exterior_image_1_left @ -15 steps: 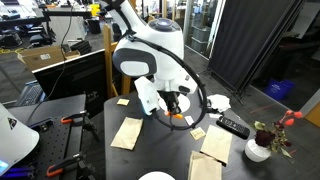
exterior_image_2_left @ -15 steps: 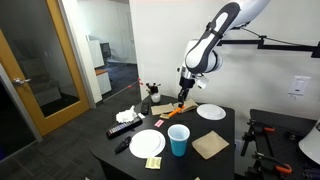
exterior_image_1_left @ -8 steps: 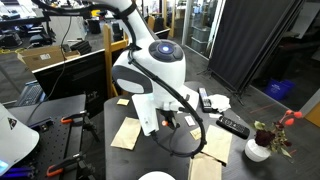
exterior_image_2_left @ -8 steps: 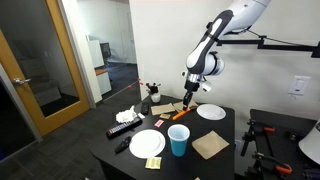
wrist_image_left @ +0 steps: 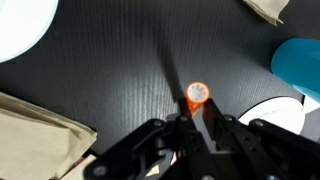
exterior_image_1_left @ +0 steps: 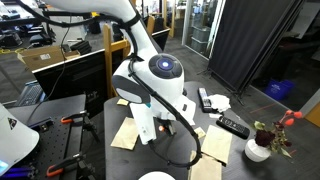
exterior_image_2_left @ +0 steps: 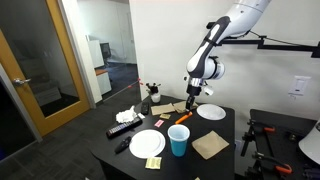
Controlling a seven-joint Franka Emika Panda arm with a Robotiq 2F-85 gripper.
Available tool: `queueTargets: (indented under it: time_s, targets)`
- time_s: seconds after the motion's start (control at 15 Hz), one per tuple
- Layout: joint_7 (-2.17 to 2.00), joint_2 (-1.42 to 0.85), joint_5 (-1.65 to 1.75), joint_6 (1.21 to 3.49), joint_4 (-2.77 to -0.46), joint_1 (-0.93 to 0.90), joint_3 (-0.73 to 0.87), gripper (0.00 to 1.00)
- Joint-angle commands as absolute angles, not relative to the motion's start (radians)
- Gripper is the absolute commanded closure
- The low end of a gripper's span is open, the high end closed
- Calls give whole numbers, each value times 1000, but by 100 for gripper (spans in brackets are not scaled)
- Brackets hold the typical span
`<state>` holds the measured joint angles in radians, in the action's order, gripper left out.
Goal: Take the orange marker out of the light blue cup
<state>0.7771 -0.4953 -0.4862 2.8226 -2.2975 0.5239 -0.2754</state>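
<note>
The claw (wrist_image_left: 198, 115) is clamped on the orange marker (wrist_image_left: 198, 94), which juts out ahead of it, well clear of the light blue cup (wrist_image_left: 300, 62) standing off to its side.

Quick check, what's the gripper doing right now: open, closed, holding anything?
Gripper: closed on the thin bright orange marker, which is already out of the light blue plastic cup.
</note>
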Motion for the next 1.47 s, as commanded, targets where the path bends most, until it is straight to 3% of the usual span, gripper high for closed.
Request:
queueTargets:
  time_s: [0.0,0.4,1.4]
  targets:
    - [779,-499,-490,2824,-2293,520,-277,48]
    - [732,-456,-476,2822,-2328,473,-265,2]
    - [286,-94,-90,2705,-2492,144,-48,0]
